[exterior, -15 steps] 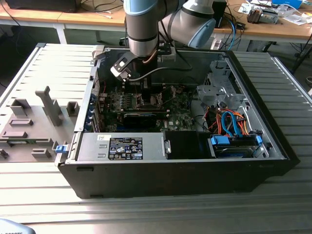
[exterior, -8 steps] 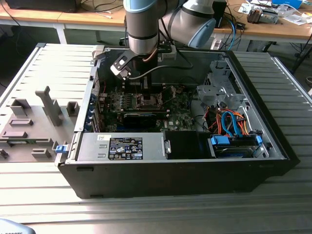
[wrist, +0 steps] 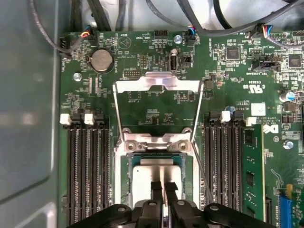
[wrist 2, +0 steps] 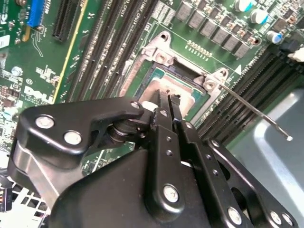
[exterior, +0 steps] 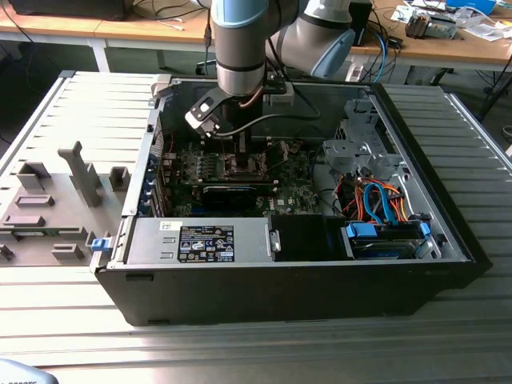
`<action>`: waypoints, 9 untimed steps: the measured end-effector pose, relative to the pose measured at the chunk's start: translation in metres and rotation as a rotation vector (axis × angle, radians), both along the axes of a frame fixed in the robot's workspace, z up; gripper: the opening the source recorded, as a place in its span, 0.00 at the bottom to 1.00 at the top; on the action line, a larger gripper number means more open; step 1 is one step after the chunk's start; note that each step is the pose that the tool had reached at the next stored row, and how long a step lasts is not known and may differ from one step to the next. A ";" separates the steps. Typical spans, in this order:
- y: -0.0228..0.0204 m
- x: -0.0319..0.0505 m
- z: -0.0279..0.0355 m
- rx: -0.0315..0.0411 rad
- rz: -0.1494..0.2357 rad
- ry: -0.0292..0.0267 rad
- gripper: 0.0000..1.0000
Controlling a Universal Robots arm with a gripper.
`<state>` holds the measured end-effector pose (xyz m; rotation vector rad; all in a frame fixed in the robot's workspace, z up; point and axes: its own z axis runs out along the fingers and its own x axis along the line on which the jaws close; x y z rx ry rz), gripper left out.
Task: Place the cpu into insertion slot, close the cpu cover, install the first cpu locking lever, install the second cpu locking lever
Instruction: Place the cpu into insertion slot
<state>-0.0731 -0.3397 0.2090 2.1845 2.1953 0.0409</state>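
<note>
In the first wrist view the cpu [wrist: 151, 172], a silvery square, lies flat inside the insertion slot [wrist: 122, 176]. The cpu cover [wrist: 156, 85] stands open, folded back away from the slot, and the green board shows through its window. My gripper [wrist: 164, 186] is closed on the cpu with its two black fingers almost together. The second wrist view has the same fingertips [wrist 2: 163, 100] on the cpu [wrist 2: 154, 89] in the slot's metal rim [wrist 2: 142, 71]. A thin locking lever [wrist 2: 256, 114] sticks out sideways, unlatched. In the exterior view the gripper [exterior: 240, 158] reaches down into the computer case.
Black memory slots [wrist: 85, 171] flank the socket on both sides. Cable bundles [wrist: 142, 19] hang past the board's edge. The open case [exterior: 304, 272] holds a power supply [exterior: 200, 240] in front and a drive cage with orange and blue cables [exterior: 376, 200] at the exterior view's right.
</note>
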 end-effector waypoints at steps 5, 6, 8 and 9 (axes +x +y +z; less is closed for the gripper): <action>0.0000 0.0059 -0.0022 -0.0069 0.006 0.0136 0.16; 0.0000 0.0061 -0.0024 -0.0070 0.006 0.0143 0.16; 0.0000 0.0064 -0.0030 -0.0071 0.006 0.0158 0.16; 0.0000 0.0065 -0.0032 -0.0070 0.006 0.0164 0.16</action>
